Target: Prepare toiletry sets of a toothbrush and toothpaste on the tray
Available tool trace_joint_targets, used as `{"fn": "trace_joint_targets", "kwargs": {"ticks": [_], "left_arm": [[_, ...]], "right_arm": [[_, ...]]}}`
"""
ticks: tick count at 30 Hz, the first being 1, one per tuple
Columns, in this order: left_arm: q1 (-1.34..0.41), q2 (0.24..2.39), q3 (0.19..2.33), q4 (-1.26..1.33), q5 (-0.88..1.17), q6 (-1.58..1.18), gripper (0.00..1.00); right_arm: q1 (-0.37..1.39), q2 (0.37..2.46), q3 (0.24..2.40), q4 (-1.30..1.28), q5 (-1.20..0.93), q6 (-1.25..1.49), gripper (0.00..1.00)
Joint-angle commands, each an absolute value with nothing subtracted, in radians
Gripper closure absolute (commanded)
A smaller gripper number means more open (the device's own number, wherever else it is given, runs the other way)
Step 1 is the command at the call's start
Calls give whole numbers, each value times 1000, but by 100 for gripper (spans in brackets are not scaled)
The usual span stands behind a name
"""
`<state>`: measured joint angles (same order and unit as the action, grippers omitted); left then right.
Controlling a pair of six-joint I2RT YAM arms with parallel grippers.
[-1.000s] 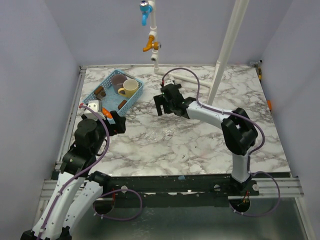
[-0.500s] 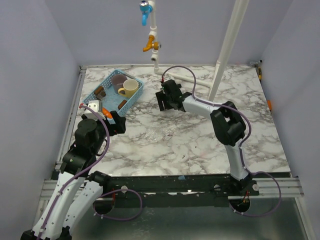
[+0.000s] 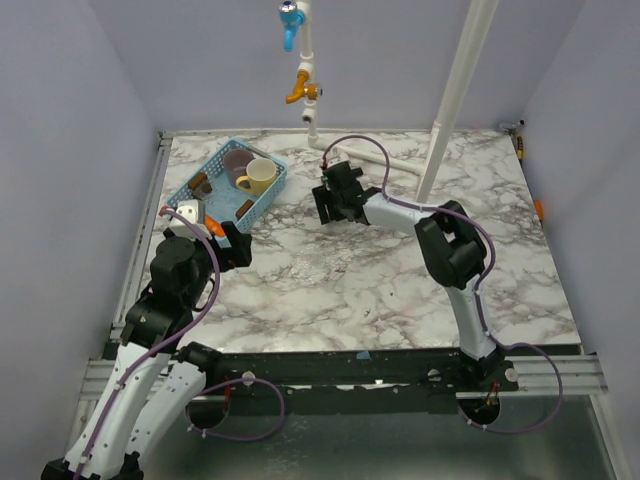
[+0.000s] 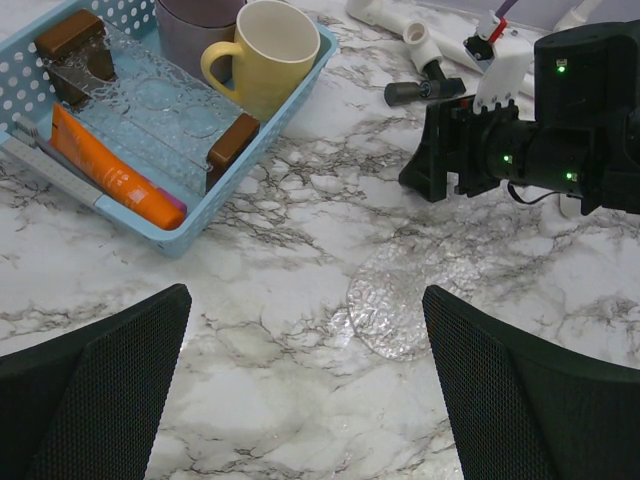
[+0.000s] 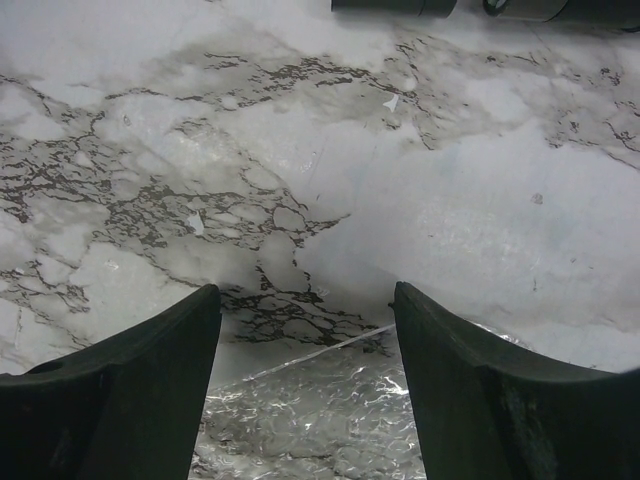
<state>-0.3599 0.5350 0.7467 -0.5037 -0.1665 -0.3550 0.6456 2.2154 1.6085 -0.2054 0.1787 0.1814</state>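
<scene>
grippers | left gripper wide open, empty | right gripper parted over clear plastic

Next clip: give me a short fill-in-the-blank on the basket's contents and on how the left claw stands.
1. The orange toothpaste lies inside the ____ basket.
2. The mug beside the purple cup is ____ in colour.
3. The left claw is ____, with nothing between its fingers.

Missing words: blue; yellow; open.
</scene>
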Motion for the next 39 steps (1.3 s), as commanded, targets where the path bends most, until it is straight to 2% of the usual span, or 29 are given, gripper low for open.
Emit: {"fn": "trace_joint_targets", "kwargs": {"ticks": [1, 21, 39], "left_arm": [[-354, 537, 755, -505, -187, -353, 1], [-351, 528, 755, -506, -183, -353, 1], [-350, 505, 753, -509, -174, -354, 1]], "right_arm": [[637, 2199, 1527, -208, 188, 170, 28], [645, 1999, 1212, -167, 175, 264, 28], [775, 1933, 1069, -137, 147, 410, 27]]}}
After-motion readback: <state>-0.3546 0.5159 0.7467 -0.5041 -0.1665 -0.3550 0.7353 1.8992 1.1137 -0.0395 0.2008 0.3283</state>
